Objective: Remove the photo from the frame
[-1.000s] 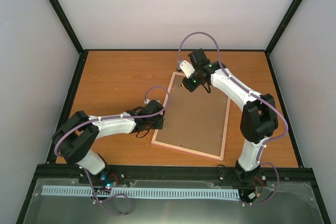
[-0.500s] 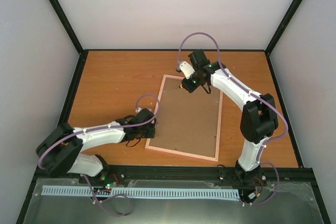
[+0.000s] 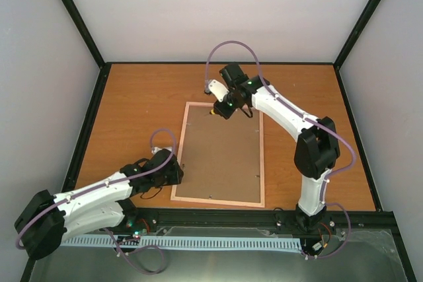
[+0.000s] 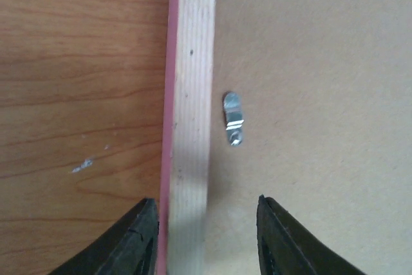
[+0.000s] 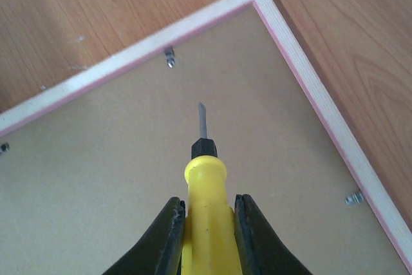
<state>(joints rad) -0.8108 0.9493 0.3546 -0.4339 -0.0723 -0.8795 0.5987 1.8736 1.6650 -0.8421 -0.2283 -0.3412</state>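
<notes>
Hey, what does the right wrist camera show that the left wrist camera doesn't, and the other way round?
Right wrist only: the right gripper shut on a yellow-handled screwdriver, its blade over the brown backing board near a corner of the pink-edged pale wooden picture frame. Left wrist only: the left gripper open, its fingers either side of the frame's rail. Both: that frame lying back up, its board, small metal retaining tabs and the orange wooden table.

- desk point(image 4: 77, 94): orange-brown wood grain, smooth, slight sheen, a few pale scuffs
- frame point(image 4: 192, 62): back rail is bare pale wood, matt, with a pink painted outer edge
- backing board point(image 4: 322, 94): brown fibreboard look, dead matt
- tab point(image 4: 233, 118): tiny shiny metal
- screwdriver point(image 5: 205, 178): glossy yellow plastic handle, grey metal blade
- right pincer point(image 5: 207, 217): smooth black plastic fingers point(image 5: 166, 239)
</notes>
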